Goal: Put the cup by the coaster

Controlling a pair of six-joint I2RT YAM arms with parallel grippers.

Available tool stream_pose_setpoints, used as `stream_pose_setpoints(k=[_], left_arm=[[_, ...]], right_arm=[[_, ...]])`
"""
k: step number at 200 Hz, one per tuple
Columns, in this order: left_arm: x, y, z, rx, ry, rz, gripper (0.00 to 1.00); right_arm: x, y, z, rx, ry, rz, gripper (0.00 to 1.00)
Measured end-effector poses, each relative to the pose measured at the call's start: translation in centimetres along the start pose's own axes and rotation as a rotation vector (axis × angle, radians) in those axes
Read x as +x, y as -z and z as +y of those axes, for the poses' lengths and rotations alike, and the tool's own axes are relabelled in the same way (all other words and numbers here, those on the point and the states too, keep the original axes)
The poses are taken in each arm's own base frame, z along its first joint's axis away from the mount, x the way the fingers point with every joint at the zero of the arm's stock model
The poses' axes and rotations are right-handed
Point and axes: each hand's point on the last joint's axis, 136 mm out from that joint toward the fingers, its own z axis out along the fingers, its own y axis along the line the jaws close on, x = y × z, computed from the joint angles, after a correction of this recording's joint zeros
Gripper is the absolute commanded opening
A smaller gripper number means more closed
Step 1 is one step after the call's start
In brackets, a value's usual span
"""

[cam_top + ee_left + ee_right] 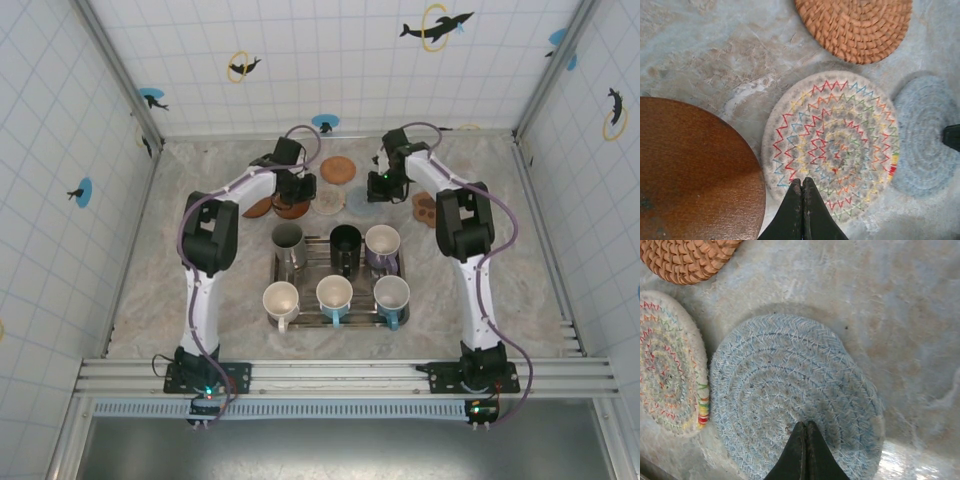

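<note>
Several cups stand in a metal tray (306,241) mid-table: a steel cup (288,243), a black cup (345,245), a purple-lined cup (382,245), and three white cups in front (334,295). Behind the tray lie coasters. My left gripper (297,188) (802,181) is shut and holds nothing, its tips over the near edge of a white zigzag-stitched coaster (835,145). My right gripper (385,185) (806,425) is shut too, with nothing in it, low over a pale blue woven coaster (790,390) (925,135).
A round brown wooden coaster (690,170) lies left of the zigzag one. A wicker coaster (855,27) (338,169) lies farther back. A paw-shaped wooden coaster (425,208) sits at the right. Tiled walls close in the table on three sides.
</note>
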Motion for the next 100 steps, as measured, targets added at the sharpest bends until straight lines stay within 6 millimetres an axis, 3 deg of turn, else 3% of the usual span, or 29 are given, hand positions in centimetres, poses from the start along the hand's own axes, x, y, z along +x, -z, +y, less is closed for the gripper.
stream_pose_setpoints(k=[44, 100], left_arm=[[-1.2, 2.0, -1.2, 0.019, -0.016, -0.044, 0.0], [-1.1, 2.1, -1.4, 0.022, -0.019, -0.044, 0.0]], right_arm=[[-0.1, -0.2, 0.4, -0.002, 0.003, 0.005, 0.0], [-0.6, -0.3, 0.8, 0.0, 0.007, 0.008, 0.0]])
